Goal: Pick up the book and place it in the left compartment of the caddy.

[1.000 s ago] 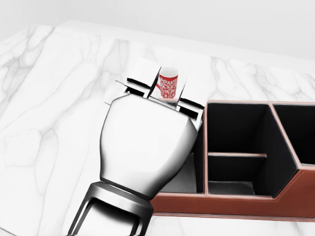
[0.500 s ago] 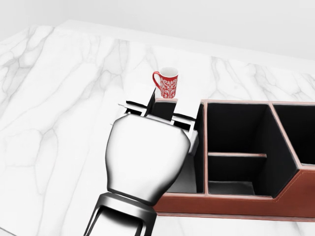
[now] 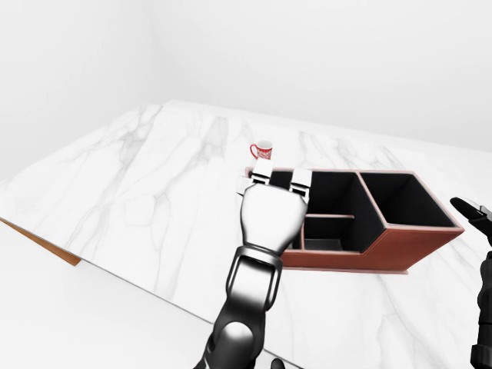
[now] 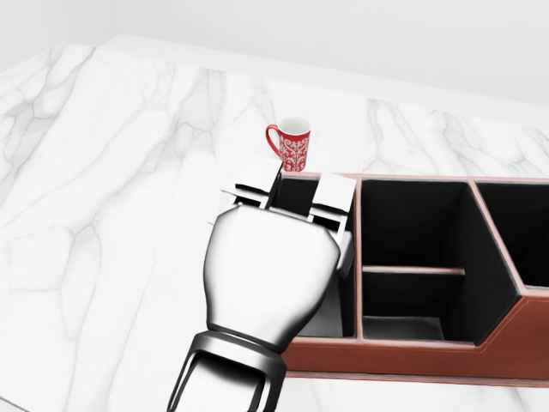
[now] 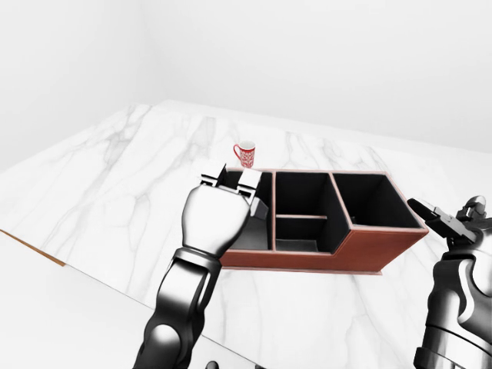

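- Table: white marble with grey veins, fills most of every view. A brown edge strip shows at 9 o'clock in the left-eye view.
- Room: plain white walls, with a corner visible at 11 o'clock in the left-eye view. White floor below the table edge.
- Writing: none readable anywhere. The red mug has a white ornamental pattern but no text.
- Mug stands upright on the table at 12 o'clock in the head view, handle to the view's left, just beyond the caddy's left end.
- Caddy: brown leather-look outside, black inside, at 3 to 4 o'clock in the head view. It has a centre section split by a low shelf and a larger bay to the view's right.
- Left robot hand: glossy chrome, back of palm toward the camera at 6 o'clock in the head view. It sits over the caddy's left end, fingers pointing toward 12.
- Book: can't pick it out. The left robot hand covers the caddy's left compartment, and only white and black slabs show at the fingertips.
- Left robot hand's grip can't be told, as the palm hides the finger undersides.
- Right robot hand: dark, at 3 o'clock in the right-eye view. It is clear of the caddy with nothing in it, fingers splayed.
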Tool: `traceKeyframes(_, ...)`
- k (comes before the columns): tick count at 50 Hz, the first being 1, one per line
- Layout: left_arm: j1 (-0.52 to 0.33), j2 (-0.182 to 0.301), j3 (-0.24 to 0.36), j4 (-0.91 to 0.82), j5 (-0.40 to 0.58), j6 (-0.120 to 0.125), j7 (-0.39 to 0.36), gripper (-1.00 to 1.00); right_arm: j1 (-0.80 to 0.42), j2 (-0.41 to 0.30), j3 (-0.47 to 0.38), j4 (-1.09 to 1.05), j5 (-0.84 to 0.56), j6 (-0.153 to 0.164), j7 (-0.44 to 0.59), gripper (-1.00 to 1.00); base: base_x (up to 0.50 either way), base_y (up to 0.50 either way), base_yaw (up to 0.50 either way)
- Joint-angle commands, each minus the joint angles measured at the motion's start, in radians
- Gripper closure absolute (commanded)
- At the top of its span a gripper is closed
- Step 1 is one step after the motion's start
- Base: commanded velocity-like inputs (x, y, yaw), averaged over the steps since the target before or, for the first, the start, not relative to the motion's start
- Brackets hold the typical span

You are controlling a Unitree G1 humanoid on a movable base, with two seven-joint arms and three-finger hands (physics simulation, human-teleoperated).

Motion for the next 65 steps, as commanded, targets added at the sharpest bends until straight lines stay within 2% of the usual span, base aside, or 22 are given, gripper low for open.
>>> traceKeyframes(1, -0.008, -0.001, 0.003, 0.033, 0.039, 0.000, 0.063, 1.00, 0.000, 0.000, 0.000, 0.000, 0.000, 0.000, 0.000, -1.00, 0.00, 0.00, 0.00)
traceKeyframes(18, -0.003, 0.015, 0.014, 0.085, 0.042, 0.000, 0.086, 1.00, 0.000, 0.000, 0.000, 0.000, 0.000, 0.000, 0.001, -1.00, 0.00, 0.00, 0.00)
traceKeyframes(37, -0.005, 0.022, 0.032, 0.167, 0.014, 0.000, 0.149, 1.00, 0.000, 0.000, 0.000, 0.000, -0.002, 0.000, 0.001, -1.00, 0.00, 0.00, 0.00)
traceKeyframes(65, -0.021, 0.033, 0.056, 0.248, 0.006, 0.000, 0.179, 1.00, 0.001, 0.000, -0.001, -0.001, -0.002, 0.004, -0.001, -1.00, 0.00, 0.00, 0.00)
